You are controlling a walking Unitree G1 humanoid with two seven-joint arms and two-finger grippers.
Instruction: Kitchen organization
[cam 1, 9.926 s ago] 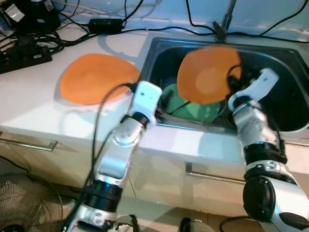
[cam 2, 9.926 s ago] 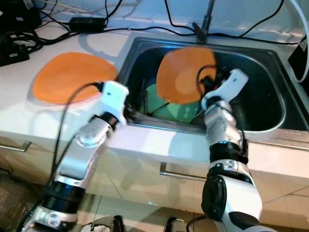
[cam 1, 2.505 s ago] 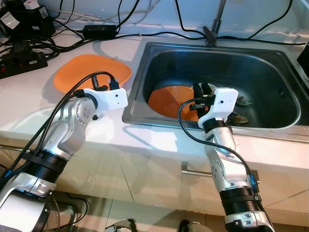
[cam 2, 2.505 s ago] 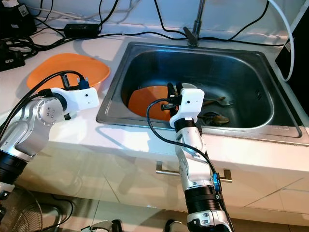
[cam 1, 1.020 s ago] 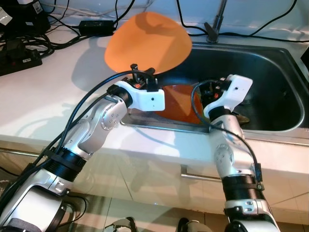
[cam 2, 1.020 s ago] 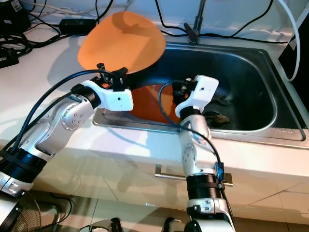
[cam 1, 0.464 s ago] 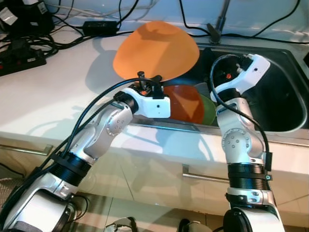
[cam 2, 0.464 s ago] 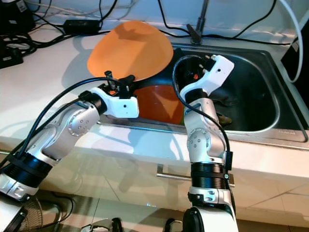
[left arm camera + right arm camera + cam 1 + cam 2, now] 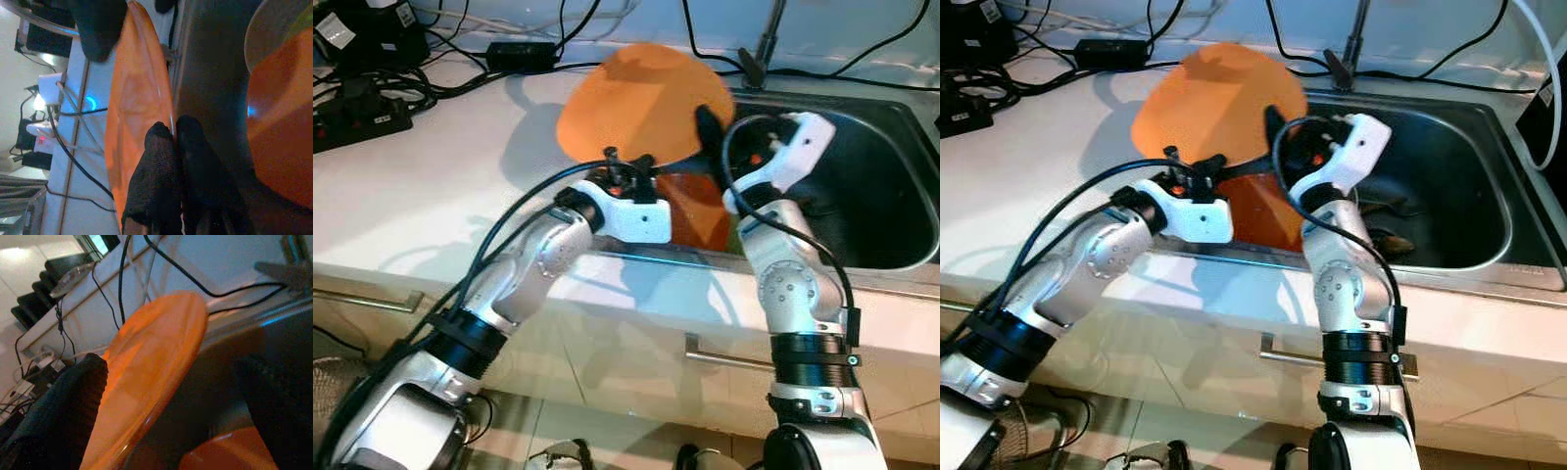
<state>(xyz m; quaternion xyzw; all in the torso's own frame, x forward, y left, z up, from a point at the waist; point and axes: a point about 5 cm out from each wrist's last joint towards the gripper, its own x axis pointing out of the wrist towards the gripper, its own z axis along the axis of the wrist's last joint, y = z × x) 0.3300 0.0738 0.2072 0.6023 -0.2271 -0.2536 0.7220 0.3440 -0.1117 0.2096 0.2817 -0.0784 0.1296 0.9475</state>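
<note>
The left pincer (image 9: 173, 142) is clenched on the lower rim of an orange plate (image 9: 641, 93), held tilted up over the tabletop (image 9: 421, 186) edge beside the sink (image 9: 1449, 157). The right pincer (image 9: 171, 396), fingers spread, straddles the plate's right edge, nearer for a handover.

— What do the arms look like?
— Both are silver metal in rounded segments, each with a black ribbed band lower down.

— And the wrists?
— White boxy housings. Black cables loop from the left arm (image 9: 524, 284) and over the right arm (image 9: 788, 284).

— The grippers?
— The left gripper (image 9: 174, 142) has black fingers with a knitted-looking texture. The right gripper (image 9: 171, 396) has two long black ribbed fingers.
</note>
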